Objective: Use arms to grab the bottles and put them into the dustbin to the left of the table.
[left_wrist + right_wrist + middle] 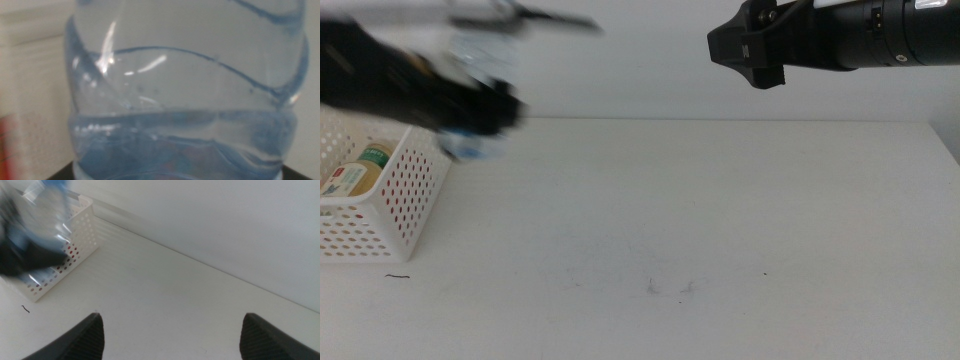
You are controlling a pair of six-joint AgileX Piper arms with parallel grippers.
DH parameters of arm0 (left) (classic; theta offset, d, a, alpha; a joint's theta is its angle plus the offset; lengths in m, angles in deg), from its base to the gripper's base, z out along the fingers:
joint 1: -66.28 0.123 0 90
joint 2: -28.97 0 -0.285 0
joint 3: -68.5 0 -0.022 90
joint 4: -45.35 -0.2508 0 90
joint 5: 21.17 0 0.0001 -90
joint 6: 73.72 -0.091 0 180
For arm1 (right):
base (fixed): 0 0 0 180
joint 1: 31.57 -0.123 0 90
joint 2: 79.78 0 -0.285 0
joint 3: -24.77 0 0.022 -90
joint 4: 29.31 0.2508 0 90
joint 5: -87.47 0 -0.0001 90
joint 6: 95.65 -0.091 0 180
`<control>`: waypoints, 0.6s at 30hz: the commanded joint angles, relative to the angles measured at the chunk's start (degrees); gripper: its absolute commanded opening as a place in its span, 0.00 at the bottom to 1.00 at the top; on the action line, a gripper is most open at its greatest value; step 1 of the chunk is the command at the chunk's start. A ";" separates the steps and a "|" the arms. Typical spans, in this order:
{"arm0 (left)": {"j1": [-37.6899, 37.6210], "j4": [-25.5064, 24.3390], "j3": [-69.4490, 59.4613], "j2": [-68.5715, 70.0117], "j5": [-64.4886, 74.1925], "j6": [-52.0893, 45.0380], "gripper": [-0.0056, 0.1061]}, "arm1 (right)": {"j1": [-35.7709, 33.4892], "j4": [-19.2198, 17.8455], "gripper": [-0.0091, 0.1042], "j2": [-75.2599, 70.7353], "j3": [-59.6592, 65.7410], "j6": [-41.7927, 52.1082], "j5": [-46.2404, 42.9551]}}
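My left gripper is a dark motion-blurred mass just above the right rim of the white perforated dustbin at the table's left. It is shut on the small clear water bottle, which fills the left wrist view with its blue-tinted ribs. A yellow tea bottle with a green label lies inside the dustbin. My right gripper hangs high at the back right, away from everything. In its wrist view it is open with nothing between its fingers, and the dustbin and blurred bottle show far off.
The white table carries only a few small dark marks near the front middle and a short dark line in front of the dustbin. A blurred red patch shows at the edge of the left wrist view.
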 commanded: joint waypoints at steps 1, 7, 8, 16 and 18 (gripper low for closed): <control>8.34 10.59 8.46 0.95 12.72 -13.08 0.03 | -0.05 -0.33 0.85 -0.03 0.45 0.08 -0.21; 25.65 12.09 24.03 -7.43 28.53 -14.88 0.03 | -0.05 -0.33 0.85 -0.03 0.45 0.08 -0.21; 27.43 12.35 25.69 -9.19 29.17 -14.89 0.03 | -0.05 -0.33 0.85 -0.03 0.45 0.08 -0.21; 30.07 11.13 28.47 -21.77 28.24 -14.94 0.03 | -0.05 -0.33 0.85 -0.03 0.45 0.08 -0.21; 30.07 10.75 28.47 -24.63 28.38 -15.09 0.03 | -0.05 -0.33 0.85 -0.03 0.45 0.08 -0.21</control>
